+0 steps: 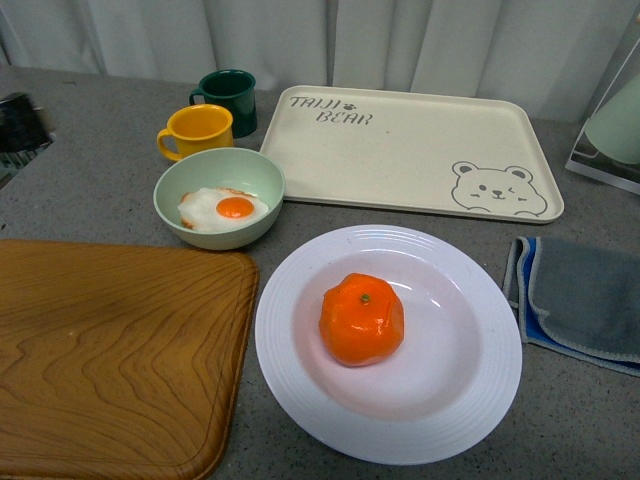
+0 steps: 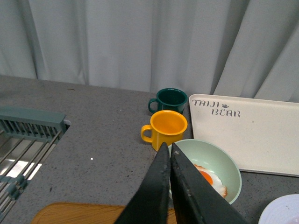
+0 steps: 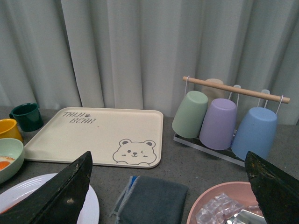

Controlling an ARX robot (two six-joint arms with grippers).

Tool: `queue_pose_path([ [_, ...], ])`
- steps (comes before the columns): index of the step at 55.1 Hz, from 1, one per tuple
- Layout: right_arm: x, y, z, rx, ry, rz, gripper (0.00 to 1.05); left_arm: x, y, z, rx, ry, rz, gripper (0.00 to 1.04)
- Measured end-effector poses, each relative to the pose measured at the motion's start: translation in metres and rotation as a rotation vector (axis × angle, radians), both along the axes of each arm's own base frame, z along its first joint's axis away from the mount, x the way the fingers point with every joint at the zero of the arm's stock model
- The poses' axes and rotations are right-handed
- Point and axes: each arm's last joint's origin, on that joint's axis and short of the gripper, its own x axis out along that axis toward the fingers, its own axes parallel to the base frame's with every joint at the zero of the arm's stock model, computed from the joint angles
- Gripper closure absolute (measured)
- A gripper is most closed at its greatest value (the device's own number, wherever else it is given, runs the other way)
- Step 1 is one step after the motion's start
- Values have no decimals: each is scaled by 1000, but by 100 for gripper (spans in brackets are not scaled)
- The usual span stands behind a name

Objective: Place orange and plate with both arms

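Orange [image 1: 361,318] sitting in white plate [image 1: 480,400], green bowl [image 1: 180,195] with fried egg [image 1: 224,209] behind-left, cream tray [image 1: 400,150] beyond

the cream tray [image 1: 420,150] carries the words "taiji bear" [image 1: 331,110] in dark slanted capitals at its far left corner, on two lines, with a small paw mark after "taiji". the same words read clearly on the tray in both wrist views.

Off-frame pink bowl [image 3: 219,188], contents perhaps ice.
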Motion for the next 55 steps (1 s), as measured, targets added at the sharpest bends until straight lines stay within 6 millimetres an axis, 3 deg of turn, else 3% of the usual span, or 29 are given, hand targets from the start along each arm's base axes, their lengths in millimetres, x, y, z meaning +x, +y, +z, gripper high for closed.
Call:
queue_pose_path([
  [13, 0, 0, 0, 0, 0, 0, 9, -31, 23, 15, 6, -3, 0, 101],
  [25, 0, 0, 0, 0, 0, 0, 9, -53, 35, 17, 5, -10, -2, 101],
  [38, 0, 0, 0, 0, 0, 0, 9, -67, 48, 19, 4, -15, 6, 101],
  [55, 0, 0, 0, 0, 0, 0, 9, -80, 49, 25, 4, -38, 4, 101],
])
